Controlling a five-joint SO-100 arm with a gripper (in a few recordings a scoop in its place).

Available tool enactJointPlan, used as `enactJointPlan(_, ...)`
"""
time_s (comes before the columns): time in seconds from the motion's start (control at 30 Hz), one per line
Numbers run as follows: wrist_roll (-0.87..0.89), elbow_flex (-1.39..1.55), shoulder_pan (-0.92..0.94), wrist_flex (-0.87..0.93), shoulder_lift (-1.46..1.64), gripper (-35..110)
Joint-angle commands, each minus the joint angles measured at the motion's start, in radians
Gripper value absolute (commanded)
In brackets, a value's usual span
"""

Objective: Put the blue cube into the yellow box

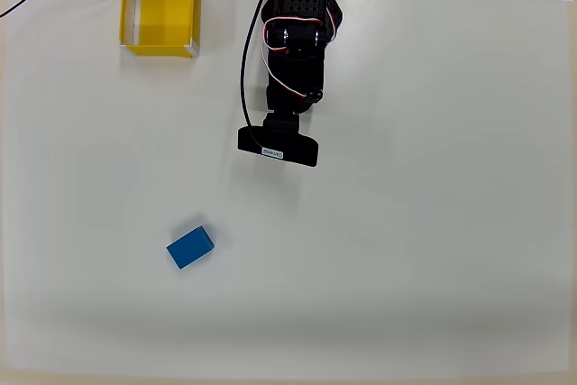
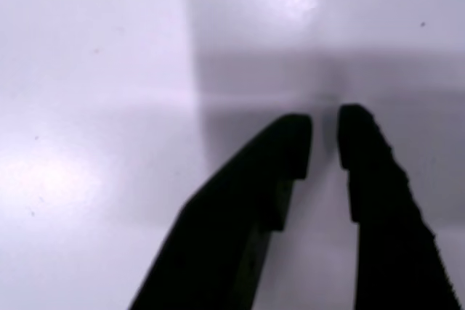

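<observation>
Cube count: one blue cube (image 1: pixel 190 247), one yellow box (image 1: pixel 160 15), well apart on the white table (image 1: pixel 433 250).
The cube, matte and slightly oblong, lay turned askew, lower left overhead; the gripper (image 2: pixel 325 134) held nothing, fingers nearly closed.

A plain white counter (image 1: pixel 433 250) spans nearly the whole overhead view, ending in a straight edge near the top against a dark background. The yellow box (image 1: pixel 160 15), square and open-topped with thin white rims, sits on the counter at its top left, right at that far edge. The blue cube (image 1: pixel 190 247) lies well apart from it, lower down and left of centre, turned at an angle to the counter's edges, with bare surface all around it. In the wrist view the counter (image 2: pixel 87 179) shows as a blurred, pale surface with soft shadows and glare.
</observation>
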Motion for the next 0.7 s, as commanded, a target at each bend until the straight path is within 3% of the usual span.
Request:
enactJointPlan(0.0, -0.011, 0.026, 0.017, 0.014, 0.025, 0)
enactJointPlan(0.27, -0.044, 0.026, 0.017, 0.011, 0.025, 0)
enactJointPlan(0.5, -0.02, -0.078, 0.069, -0.183, -0.084, 0)
enactJointPlan(0.67, 0.115, -0.319, 0.101, -0.348, -0.368, 22)
